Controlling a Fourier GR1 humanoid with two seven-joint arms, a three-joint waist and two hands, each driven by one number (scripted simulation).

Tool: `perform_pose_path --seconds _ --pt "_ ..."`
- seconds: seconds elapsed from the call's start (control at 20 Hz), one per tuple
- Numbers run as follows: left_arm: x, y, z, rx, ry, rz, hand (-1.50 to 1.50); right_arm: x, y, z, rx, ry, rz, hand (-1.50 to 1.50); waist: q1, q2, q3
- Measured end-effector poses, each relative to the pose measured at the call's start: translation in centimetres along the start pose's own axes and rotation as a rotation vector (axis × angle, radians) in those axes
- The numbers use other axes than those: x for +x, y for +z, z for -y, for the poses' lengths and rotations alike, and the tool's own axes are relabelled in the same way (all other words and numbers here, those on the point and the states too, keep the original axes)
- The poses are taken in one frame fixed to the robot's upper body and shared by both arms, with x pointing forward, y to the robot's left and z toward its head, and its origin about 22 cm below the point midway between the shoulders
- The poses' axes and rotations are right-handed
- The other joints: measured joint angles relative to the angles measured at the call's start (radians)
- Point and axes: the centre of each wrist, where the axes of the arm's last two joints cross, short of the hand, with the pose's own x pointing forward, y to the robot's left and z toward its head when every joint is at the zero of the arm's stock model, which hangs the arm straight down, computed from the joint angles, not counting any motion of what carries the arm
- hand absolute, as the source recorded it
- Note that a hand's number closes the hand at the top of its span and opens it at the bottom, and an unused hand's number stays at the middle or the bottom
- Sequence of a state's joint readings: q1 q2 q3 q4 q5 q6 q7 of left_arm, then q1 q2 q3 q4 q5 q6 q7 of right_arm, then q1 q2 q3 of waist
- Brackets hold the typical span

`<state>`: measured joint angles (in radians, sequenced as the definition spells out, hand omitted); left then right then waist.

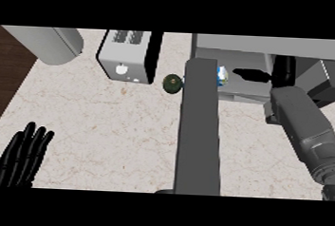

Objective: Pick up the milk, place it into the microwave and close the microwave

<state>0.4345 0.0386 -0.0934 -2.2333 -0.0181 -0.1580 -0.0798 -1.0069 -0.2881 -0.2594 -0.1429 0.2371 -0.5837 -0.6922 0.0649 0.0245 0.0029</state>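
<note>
Milk point(222, 75) sits inside microwave point(271, 53), partly hidden by open door point(197, 130). Right hand point(283, 72) reaches into cavity, fingers' state untellable. Left hand point(22, 156) rests low-left on surface point(106, 126), fingers straight.

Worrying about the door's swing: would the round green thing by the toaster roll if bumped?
Probably: the green thing looks rounded, so a nudge could roll it. It looks small beside the toaster, so likely light.
</note>
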Motion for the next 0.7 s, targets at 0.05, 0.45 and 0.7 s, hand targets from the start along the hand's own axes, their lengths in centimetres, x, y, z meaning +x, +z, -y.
perform_pose_path --seconds 0.05,0.45,0.7 --pt "0.2 0.3 -0.1 0.000 -0.001 -0.001 -1.50 -0.5 0.1 0.5 0.011 -0.018 0.000 -1.50 0.000 -0.001 0.000" --pt "0.0 0.5 0.8 0.008 0.001 -0.011 -1.50 -1.1 0.7 0.6 0.072 -0.188 -0.004 -1.50 -0.011 -0.011 -0.005" --pt "-0.2 0.6 0.6 0.002 0.018 -0.021 -1.50 -1.8 2.1 -0.2 0.113 -0.264 -0.011 -1.50 -0.021 -0.019 -0.009"
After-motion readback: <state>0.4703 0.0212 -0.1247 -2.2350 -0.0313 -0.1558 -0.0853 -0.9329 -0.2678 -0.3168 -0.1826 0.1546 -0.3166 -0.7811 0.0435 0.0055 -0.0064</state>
